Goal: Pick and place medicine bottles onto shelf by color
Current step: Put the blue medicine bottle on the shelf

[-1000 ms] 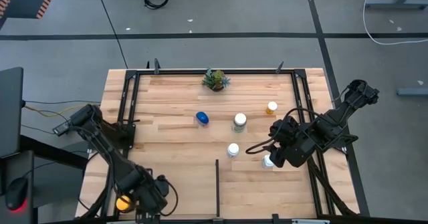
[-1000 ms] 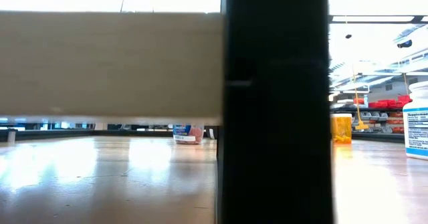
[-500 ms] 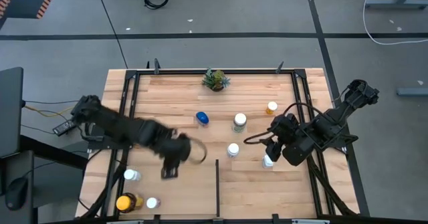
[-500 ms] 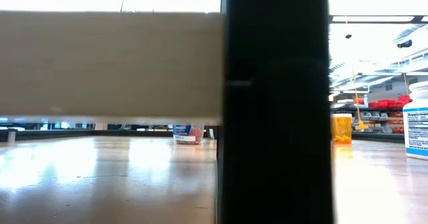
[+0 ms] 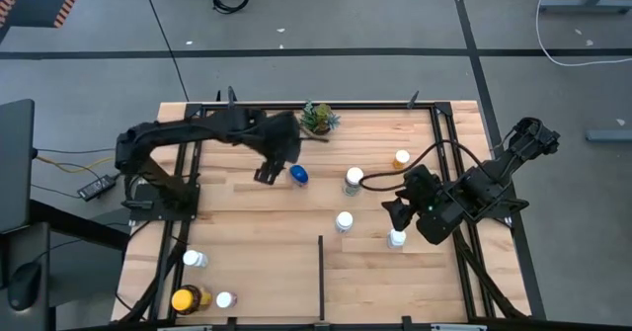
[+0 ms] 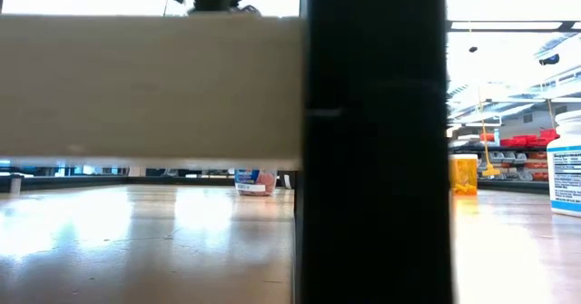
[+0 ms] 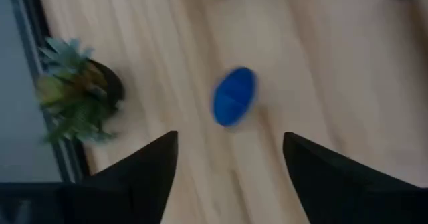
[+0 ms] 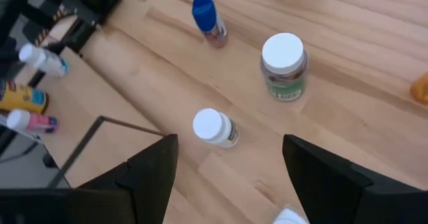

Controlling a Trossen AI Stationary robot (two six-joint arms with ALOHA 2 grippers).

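My left gripper (image 5: 267, 173) is open and empty, above and just left of a blue-capped bottle (image 5: 297, 175); in its wrist view the blue cap (image 7: 234, 105) lies ahead of the open fingers. My right gripper (image 5: 392, 212) is open and empty above the right half of the table, just beyond a white-capped bottle (image 5: 397, 238) that stands on its base. Another white-capped bottle (image 8: 212, 127), a larger green-labelled one (image 8: 283, 57) and an orange one (image 5: 401, 159) stand on the planks. An amber yellow-lidded bottle (image 5: 185, 298) and two small ones (image 5: 195, 259) stand at the near left.
A small green potted plant (image 5: 318, 118) stands at the far edge, close to my left gripper. Black rails (image 5: 188, 173) bound the wood surface, and a short black divider bar (image 5: 320, 272) rises from the near edge. A black post and a plank block most of the low view.
My left gripper has swung from the near left corner, by the amber bottle, toward the table's far edge and right, and now hangs beside the blue-capped bottle. My right gripper has drawn back a little toward the far edge, uncovering the white-capped bottle below it.
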